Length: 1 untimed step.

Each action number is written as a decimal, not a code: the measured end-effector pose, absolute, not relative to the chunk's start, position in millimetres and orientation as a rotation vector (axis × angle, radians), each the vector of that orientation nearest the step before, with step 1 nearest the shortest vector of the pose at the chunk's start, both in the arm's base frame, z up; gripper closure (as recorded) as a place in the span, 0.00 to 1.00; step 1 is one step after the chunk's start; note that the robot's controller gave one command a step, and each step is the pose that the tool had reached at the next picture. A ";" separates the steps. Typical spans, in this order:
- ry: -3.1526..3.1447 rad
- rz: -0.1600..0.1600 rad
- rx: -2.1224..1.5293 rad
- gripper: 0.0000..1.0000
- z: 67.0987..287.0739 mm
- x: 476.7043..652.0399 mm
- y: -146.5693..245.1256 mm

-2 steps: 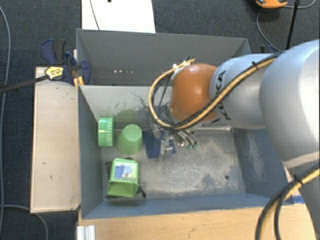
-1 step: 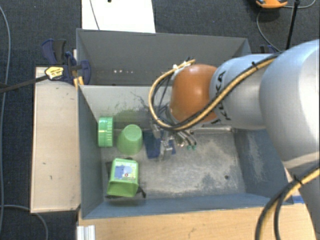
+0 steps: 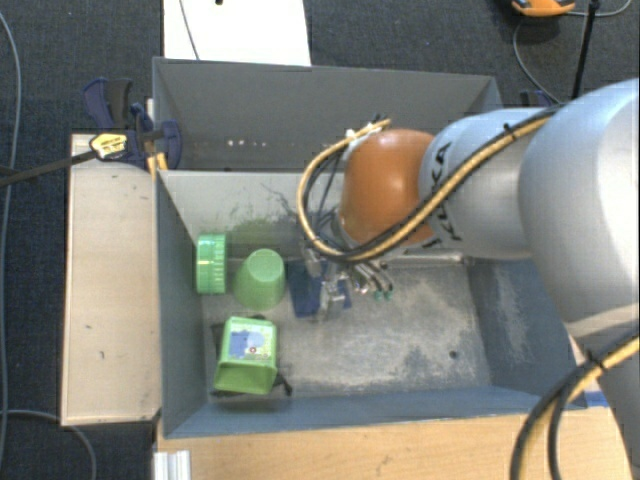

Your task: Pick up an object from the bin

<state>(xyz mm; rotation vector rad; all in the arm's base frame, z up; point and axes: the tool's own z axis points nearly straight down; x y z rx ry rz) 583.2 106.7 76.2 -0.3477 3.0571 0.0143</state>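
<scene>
Grey bin (image 3: pixel 420 348) is holding a green cup (image 3: pixel 260 278) by its left wall; the gripper (image 3: pixel 338 288), opening unclear, is hovering beside it. Likely light, stiff; pinch its rim.

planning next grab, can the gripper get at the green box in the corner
Probably yes: nothing lies on the box, and bare floor separates it from the gripper, though the bin wall close by may cramp it.

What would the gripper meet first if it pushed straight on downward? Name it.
Probably the small dark-blue thing right under the gripper, beside the green cup. If it misses that, the bin's grey floor. Depth is hard to judge from above.
</scene>
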 end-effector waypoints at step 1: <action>3.058 0.016 -0.339 1.00 83.4 581.2 110.2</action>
